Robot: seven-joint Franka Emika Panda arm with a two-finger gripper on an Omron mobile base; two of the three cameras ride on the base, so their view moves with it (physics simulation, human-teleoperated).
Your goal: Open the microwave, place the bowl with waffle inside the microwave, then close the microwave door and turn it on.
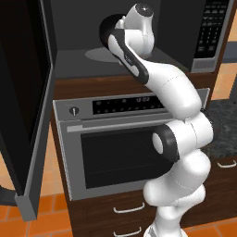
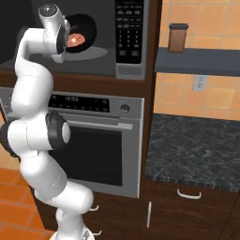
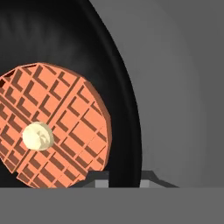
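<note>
Right in front of the gripper, inside the microwave, sits one bowl with one waffle. The hand view shows the waffle's grid; the left base view shows the open microwave door. The arm reaches up and in. The fingers pinch the bowl's rim.

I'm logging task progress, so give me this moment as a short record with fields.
microwave door: swung open to the left
bowl: inside the microwave cavity, strongly tilted, above the turntable
waffle: in the bowl, pale dot at centre
gripper: at the bowl's rim; jaws seem closed on it
oven: below, door shut
</note>
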